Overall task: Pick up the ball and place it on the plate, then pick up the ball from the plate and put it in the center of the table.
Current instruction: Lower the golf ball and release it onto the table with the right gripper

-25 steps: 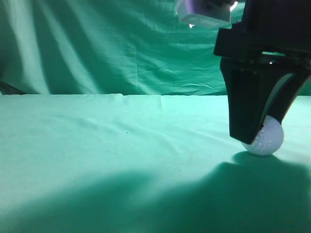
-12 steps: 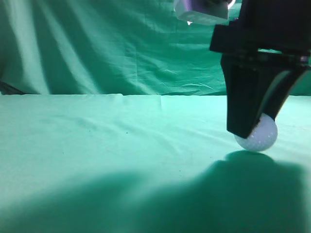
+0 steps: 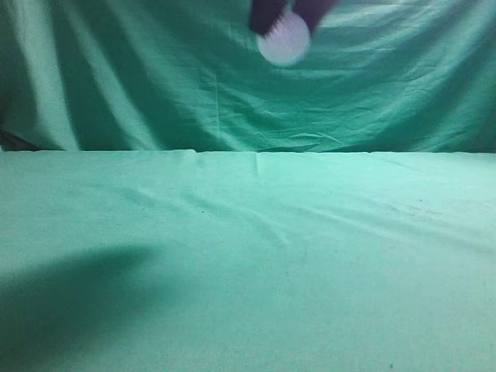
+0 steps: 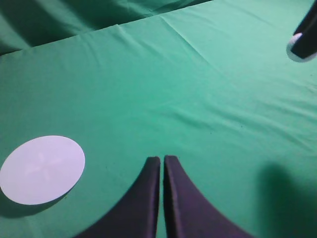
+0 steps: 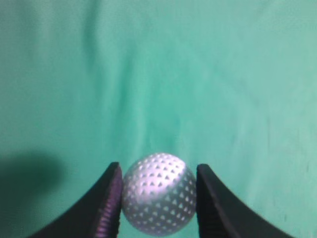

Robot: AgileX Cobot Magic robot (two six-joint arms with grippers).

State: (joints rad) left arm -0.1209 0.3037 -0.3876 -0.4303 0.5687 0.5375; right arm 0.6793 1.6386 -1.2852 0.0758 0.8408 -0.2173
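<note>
The white dimpled ball (image 5: 158, 193) sits between the two black fingers of my right gripper (image 5: 159, 198), which is shut on it and holds it high above the green cloth. In the exterior view the ball (image 3: 284, 39) hangs at the top edge, blurred, with the fingertips (image 3: 288, 14) just above it. It also shows in the left wrist view (image 4: 297, 49) at the far right. The white round plate (image 4: 42, 169) lies flat on the cloth at the lower left of the left wrist view. My left gripper (image 4: 162, 159) is shut and empty, above the cloth to the right of the plate.
A green cloth covers the table (image 3: 248, 256) and hangs as a backdrop (image 3: 155, 77) behind it. A dark shadow lies on the cloth at the front left (image 3: 77, 294). The plate is out of the exterior view.
My right gripper has lifted the ball off the cloth at the right and carried it up and to the left, to the top of the exterior view. Its shadow has moved left.
</note>
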